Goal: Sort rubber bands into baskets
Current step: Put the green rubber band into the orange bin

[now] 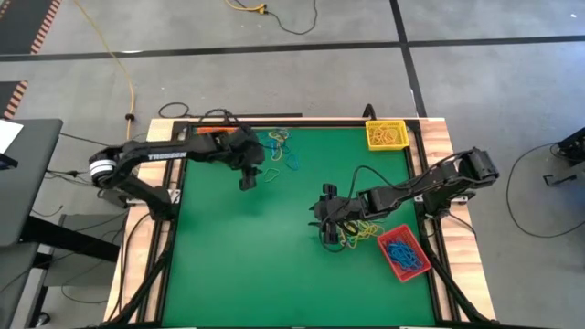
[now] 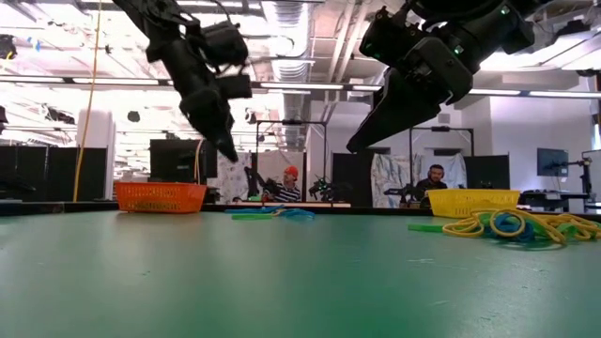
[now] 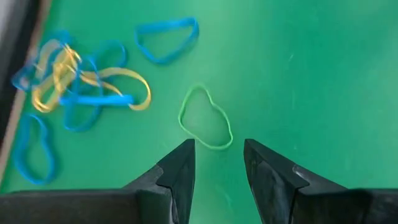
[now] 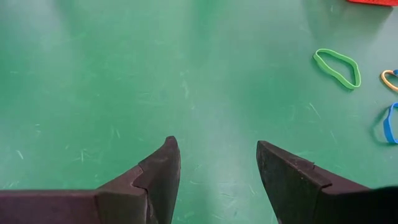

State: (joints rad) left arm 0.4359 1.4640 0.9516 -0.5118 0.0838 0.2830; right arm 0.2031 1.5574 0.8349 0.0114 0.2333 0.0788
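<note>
My left gripper point(image 3: 219, 146) hangs open above the green mat, its fingertips just short of a single green rubber band point(image 3: 205, 118) that lies flat on the mat. Past that band lie a blue band point(image 3: 166, 38) and a tangle of blue and yellow bands point(image 3: 74, 81). In the high view the left gripper point(image 1: 247, 175) is left of the green band point(image 1: 272, 174). My right gripper point(image 1: 327, 224) is open over bare mat beside a pile of yellow and blue bands point(image 1: 363, 232). The baskets are orange point(image 2: 160, 195), yellow point(image 1: 387, 134) and red point(image 1: 402, 253).
The orange basket sits at the far left, partly under my left arm; the yellow one is at the far right corner and holds yellow bands. The red one, near right, holds blue bands. A lone green band point(image 4: 337, 67) lies ahead of my right gripper. Black rails edge the mat.
</note>
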